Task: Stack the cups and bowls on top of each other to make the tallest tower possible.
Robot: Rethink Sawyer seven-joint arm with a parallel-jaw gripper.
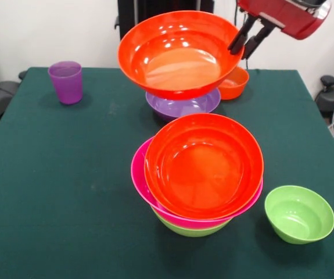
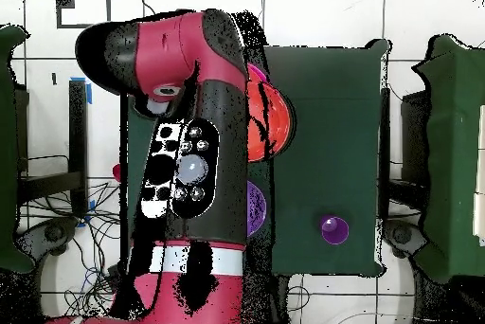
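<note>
Gripping the rim of a big orange bowl point(image 1: 178, 55) at its 3 o'clock edge, the end effector point(image 1: 245, 39) holds it tilted in the air above a purple bowl point(image 1: 184, 106). At 6 o'clock on the green surface point(image 1: 50, 174) stands the tower point(image 1: 198, 171): lime bowl lowest, pink, then orange. A purple cup point(image 1: 66, 81) stands at 10 o'clock, a lime bowl point(image 1: 299, 214) at 4 o'clock.

A large orange bowl point(image 1: 180, 53) hangs tilted in the air, its rim pinched by the gripper point(image 1: 248, 39). Below it sit a purple bowl point(image 1: 183, 105) and a small orange bowl point(image 1: 234, 83). The tower point(image 1: 197, 174) — lime green, hot pink, orange — stands nearer. A lime green bowl point(image 1: 299, 213) and a purple cup point(image 1: 66, 82) stand apart.
</note>
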